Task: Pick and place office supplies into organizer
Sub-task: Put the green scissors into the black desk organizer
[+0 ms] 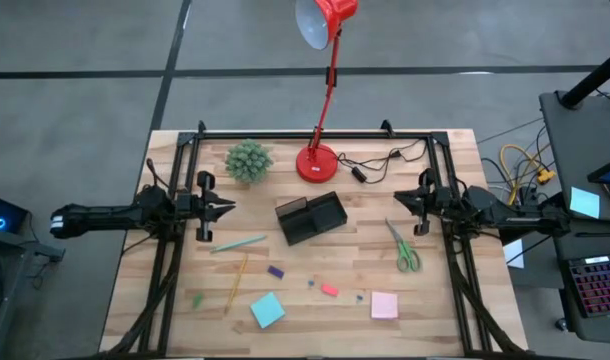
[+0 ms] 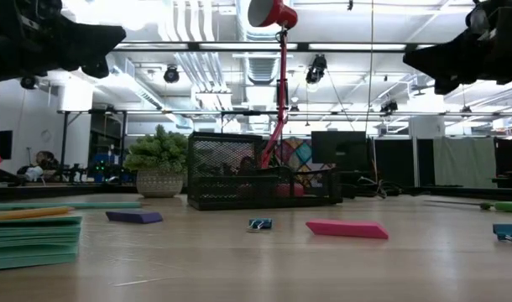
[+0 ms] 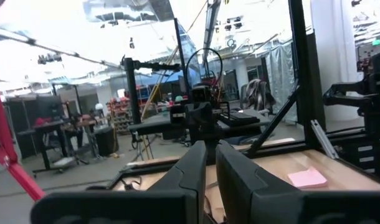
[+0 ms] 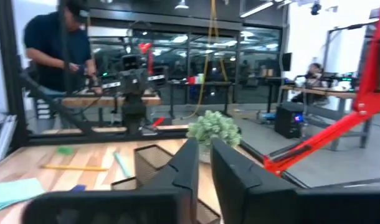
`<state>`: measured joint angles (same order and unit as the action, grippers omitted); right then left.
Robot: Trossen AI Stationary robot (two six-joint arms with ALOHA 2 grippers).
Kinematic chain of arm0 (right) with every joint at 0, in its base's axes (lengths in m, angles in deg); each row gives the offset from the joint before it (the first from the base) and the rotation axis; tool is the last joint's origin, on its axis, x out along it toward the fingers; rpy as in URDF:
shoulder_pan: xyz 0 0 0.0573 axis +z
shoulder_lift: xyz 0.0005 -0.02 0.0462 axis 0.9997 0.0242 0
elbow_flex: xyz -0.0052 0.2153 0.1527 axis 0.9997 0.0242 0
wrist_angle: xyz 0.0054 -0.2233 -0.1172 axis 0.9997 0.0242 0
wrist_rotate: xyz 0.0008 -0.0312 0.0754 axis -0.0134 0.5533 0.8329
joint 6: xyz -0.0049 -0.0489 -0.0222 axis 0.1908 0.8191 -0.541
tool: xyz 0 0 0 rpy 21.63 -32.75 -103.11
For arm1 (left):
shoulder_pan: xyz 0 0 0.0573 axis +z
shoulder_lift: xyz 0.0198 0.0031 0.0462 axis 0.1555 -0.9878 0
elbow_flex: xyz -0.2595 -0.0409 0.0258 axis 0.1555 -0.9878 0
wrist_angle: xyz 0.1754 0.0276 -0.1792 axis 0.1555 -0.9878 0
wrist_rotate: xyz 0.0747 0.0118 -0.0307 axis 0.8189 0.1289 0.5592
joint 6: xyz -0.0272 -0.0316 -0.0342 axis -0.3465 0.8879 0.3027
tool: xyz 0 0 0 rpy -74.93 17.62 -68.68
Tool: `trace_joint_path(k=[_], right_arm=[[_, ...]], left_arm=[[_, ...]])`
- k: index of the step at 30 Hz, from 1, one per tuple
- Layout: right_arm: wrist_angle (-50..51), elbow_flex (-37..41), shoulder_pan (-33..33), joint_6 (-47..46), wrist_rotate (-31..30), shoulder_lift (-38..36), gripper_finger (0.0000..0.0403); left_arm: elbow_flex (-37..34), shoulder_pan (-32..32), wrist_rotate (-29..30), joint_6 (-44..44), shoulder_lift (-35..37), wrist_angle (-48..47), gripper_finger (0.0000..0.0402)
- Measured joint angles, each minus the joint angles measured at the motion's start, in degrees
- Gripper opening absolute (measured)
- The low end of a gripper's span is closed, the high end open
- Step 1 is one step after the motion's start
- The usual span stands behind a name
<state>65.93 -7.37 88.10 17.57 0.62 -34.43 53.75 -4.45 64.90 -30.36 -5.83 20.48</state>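
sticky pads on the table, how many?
2. The blue sticky pad lies near the front edge, left of centre; the pink sticky pad lies front right, below the scissors. Neither is in the organizer.

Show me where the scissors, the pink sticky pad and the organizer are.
scissors point(image 1: 406, 250), high view, on the blades near the green handles.
pink sticky pad point(image 1: 385, 305), high view, centre of pad.
organizer point(image 1: 330, 214), high view, right tray wall.

Left gripper point(image 3: 210, 163): dark fingers point(image 3: 189, 168) nearly closed, raised above table point(image 3: 339, 163). Pink sticky-note pad point(image 3: 308, 178) lay ahead; right gripper point(image 3: 196, 115) faced it.
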Motion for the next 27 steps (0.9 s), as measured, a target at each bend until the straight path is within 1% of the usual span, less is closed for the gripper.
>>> trace_joint_path(k=[4, 8, 12, 14, 17, 20, 27], right_arm=[[-0.9, -0.1, 0.0, -4.7, -0.5, 0.4, 0.0089], [-1.8, -1.6, 0.0, -8.1, -0.5, 1.7, 0.0140], [-1.9, -5.8, 0.0, -13.2, -0.5, 4.4, 0.0169], [-0.2, -8.6, 0.0, -16.1, -0.5, 6.9, 0.0176], [5.1, -13.4, 0.0, -21.2, -0.5, 12.3, 0.0177], [13.0, -19.4, 0.0, -29.7, -0.6, 18.5, 0.0174], [33.0, -32.0, 0.0, -41.6, 0.0, 31.6, 0.0167]], left_arm=[[0.0, 0.0, 0.1, -0.3, 0.0, 0.0, 0.0022], [0.0, 0.0, 2.1, -0.3, 0.0, 0.1, 0.0022], [0.0, 0.0, 4.0, -0.3, 0.0, 0.1, 0.0022], [0.0, 0.0, 4.2, -0.2, 0.0, 0.1, 0.0022], [0.0, 0.0, 4.2, 0.1, 0.1, 0.1, 0.0022], [0.0, 0.0, 4.2, 0.1, 0.1, 0.1, 0.0022], [0.0, 0.0, 4.2, 0.2, 0.1, 0.0, 0.0022]])
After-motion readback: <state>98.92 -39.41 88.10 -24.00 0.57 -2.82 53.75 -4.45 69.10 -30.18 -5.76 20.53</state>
